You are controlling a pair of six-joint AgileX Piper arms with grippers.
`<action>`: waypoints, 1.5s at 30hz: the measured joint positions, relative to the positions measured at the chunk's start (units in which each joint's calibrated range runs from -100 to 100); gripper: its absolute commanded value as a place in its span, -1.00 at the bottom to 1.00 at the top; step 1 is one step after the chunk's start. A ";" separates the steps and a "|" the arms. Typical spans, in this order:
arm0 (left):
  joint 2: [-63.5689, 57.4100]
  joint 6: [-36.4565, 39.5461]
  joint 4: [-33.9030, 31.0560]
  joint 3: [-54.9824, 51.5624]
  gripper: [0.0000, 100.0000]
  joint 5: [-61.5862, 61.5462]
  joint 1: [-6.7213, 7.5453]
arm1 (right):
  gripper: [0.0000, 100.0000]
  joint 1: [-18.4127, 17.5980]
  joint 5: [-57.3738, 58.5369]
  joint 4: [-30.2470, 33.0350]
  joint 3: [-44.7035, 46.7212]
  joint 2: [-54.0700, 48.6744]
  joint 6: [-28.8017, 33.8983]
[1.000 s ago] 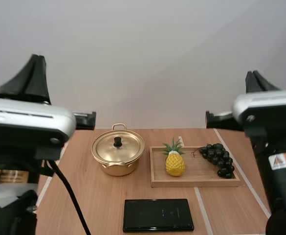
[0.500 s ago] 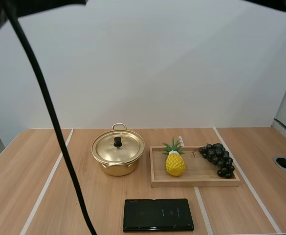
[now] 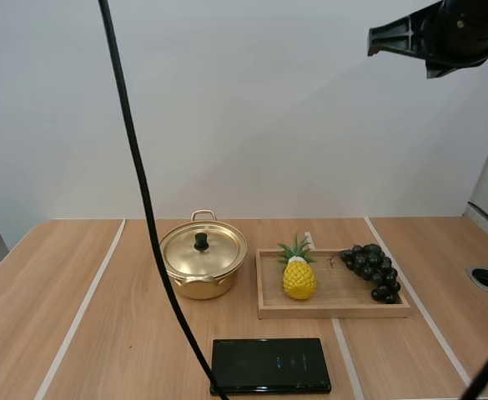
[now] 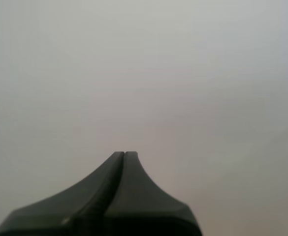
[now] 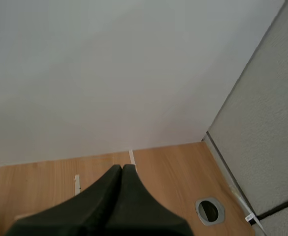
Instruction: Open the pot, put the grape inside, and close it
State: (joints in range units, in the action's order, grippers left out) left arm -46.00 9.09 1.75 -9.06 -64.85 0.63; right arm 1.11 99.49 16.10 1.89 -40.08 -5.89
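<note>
Nearest on the table (image 3: 102,333) lies a flat black slab (image 3: 269,365) with a glossy face; the faint marks on it are too dim to read. Behind it is a wooden tray (image 3: 335,310). A yellow pineapple (image 3: 299,278) stands upright toward the tray's left end and the bunch of dark grapes (image 3: 372,270) lies at its right end. A small dark mark on the tray floor beside the grapes is too small to read. Just left of the tray sits the gold pot (image 3: 200,283), its lid (image 3: 203,251) on, with a black knob on top. A round cable hole (image 3: 487,278) is set in the table far to the right. The right gripper (image 5: 122,167) is raised high over that side, fingers pressed together on nothing. The left gripper (image 4: 124,153) is likewise closed and empty, facing a blank wall.
</note>
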 measured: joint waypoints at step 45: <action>27.14 -8.67 2.59 0.00 1.00 -27.93 0.00 | 1.00 0.00 0.28 2.70 23.59 10.91 -0.74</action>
State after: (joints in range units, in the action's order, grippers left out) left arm -18.86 0.42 4.34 -9.06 -92.78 0.63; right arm 1.11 99.77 18.80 25.48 -29.17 -6.62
